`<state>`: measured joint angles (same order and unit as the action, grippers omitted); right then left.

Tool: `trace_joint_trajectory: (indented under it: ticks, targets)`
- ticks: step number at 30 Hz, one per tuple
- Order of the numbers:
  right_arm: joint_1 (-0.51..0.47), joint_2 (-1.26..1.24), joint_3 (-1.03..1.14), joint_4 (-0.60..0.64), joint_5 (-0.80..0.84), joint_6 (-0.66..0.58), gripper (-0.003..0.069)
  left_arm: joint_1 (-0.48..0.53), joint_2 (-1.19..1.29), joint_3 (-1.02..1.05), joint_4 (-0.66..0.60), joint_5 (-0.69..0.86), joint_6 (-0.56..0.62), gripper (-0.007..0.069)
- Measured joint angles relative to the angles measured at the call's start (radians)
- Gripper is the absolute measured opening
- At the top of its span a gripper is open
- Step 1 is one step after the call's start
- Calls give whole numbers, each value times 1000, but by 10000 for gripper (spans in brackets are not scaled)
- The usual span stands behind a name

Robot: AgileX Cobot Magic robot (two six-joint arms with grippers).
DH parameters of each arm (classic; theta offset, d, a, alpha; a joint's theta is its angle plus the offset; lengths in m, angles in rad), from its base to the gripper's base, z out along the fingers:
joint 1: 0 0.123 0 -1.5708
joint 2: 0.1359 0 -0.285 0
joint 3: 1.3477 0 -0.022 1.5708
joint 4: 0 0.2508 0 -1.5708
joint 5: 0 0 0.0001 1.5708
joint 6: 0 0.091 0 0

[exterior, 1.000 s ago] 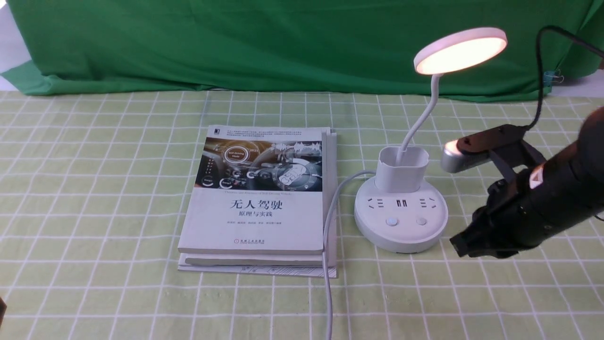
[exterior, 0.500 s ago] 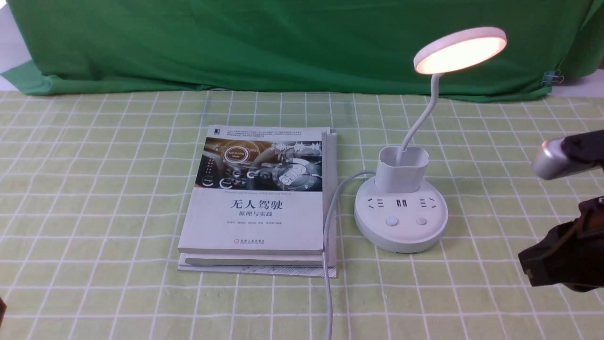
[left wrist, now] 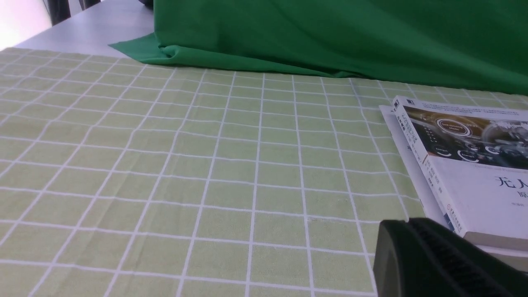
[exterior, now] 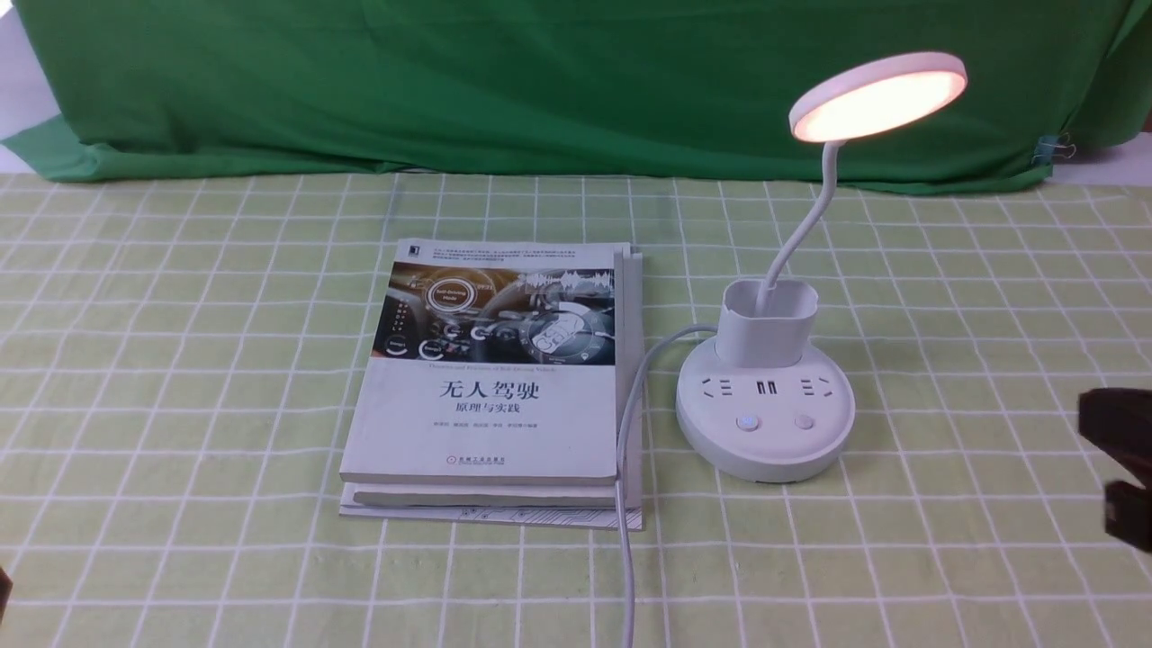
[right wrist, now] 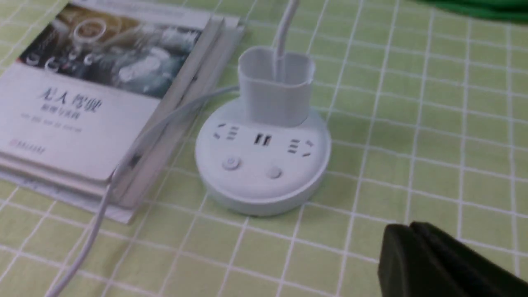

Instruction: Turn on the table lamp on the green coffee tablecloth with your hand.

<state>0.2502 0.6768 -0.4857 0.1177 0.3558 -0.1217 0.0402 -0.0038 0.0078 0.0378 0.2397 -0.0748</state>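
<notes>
— How does the right gripper stand?
— I see it low over the green coffee tablecloth, jaws pressed together, holding nothing. The one table lamp, lit, stands ahead of them, apart, with its two buttons facing them.
— And the left gripper?
— Jaws closed too, with the stack of books just beyond

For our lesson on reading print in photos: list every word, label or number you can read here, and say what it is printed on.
"无人驾驶": large title on the book cover.
"原理与实践": same cover, just below the title.
Other cover print: too small to read.
On the table lamp: socket slots only, no readable text.
</notes>
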Motion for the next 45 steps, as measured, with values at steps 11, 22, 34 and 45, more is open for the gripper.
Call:
trace_joint_trajectory:
  ticks: [11, 22, 34, 45]
  targets:
    - [-248, -499, 455, -16, -193, -3, 34, 0, 0, 0, 0, 0, 0, 3]
    - [-302, -675, 493, -26, -95, -3, 39, 0, 0, 0, 0, 0, 0, 3]
    - [-302, -675, 493, -28, -94, -3, 68, 0, 0, 0, 0, 1, 0, 3]
    - [-302, -675, 493, -28, -94, -3, 95, 0, 0, 0, 0, 1, 0, 3]
